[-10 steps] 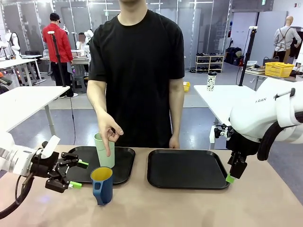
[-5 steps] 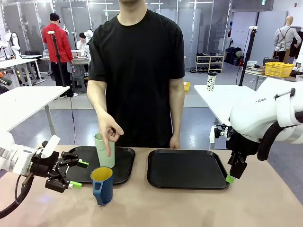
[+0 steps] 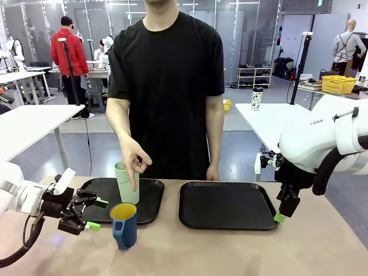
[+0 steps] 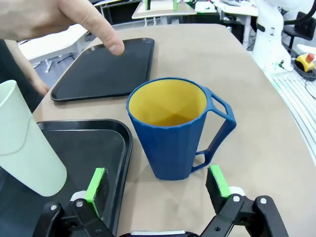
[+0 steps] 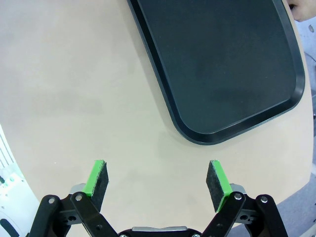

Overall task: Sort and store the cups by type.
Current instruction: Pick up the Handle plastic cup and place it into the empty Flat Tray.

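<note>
"On the tan table (image 3: pixel 230 253), seen from the front, what stands where?"

"My left pincer (image 3: pixel 96 214) hangs spread wide and empty, just beside the dark blue handled mug with a yellow inside (image 3: pixel 124 225). The mug stands on bare table in front of the left black plastic tray (image 3: pixel 150 201). The tall pale green handleless plastic tumbler (image 3: pixel 127 183) stands upright on that tray, with the person's hand (image 3: pixel 133 158) pointing down in front of it. My right pincer (image 3: pixel 280 217) hangs by the near corner of the right black plastic tray (image 3: pixel 227 207)."

"And from your left wrist?"

"The mug (image 4: pixel 173 133) sits just ahead, lined up between my green pads (image 4: pixel 96 183) and touching neither. Its handle juts toward one pad, so I judge that closing could catch the loop and twist or tip the mug. The tumbler (image 4: pixel 27 143) stands near the other pad, and a careless swing could topple it. The hand (image 4: pixel 54 17) also hovers close overhead."

"Right wrist?"

"My right pincer (image 5: pixel 158 180) is released, with nothing between its fingers, over bare table beside the right tray (image 5: pixel 222 64)."
</note>
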Controlling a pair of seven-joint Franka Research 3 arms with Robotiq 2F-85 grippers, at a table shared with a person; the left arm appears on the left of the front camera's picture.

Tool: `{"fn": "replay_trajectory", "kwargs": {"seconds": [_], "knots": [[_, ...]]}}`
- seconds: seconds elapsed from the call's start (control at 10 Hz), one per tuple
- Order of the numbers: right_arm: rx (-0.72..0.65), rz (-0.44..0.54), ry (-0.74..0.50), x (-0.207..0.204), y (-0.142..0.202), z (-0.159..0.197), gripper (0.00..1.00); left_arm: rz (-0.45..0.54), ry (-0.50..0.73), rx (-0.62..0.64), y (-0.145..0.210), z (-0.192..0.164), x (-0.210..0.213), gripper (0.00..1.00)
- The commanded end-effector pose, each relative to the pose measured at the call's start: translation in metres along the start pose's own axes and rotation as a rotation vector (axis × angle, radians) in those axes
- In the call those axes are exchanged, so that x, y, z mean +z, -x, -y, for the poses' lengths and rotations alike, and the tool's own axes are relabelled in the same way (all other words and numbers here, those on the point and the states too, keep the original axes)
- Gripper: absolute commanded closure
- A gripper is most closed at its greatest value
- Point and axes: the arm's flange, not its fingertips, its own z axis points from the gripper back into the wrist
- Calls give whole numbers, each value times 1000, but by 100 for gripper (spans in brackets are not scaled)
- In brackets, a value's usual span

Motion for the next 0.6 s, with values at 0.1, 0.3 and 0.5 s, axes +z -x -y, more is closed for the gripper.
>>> {"fn": "replay_trajectory", "kwargs": {"seconds": [0.1, 0.3, 0.5], "knots": [[12, 1, 5, -1, 2, 1, 0, 57, 79, -43, 15, -15, -4, 0], [12, 1, 5, -1, 2, 1, 0, 86, 92, -48, 15, -14, -10, 0], [12, 1, 5, -1, 2, 1, 0, 117, 101, -52, 16, -14, -17, 0]]}}
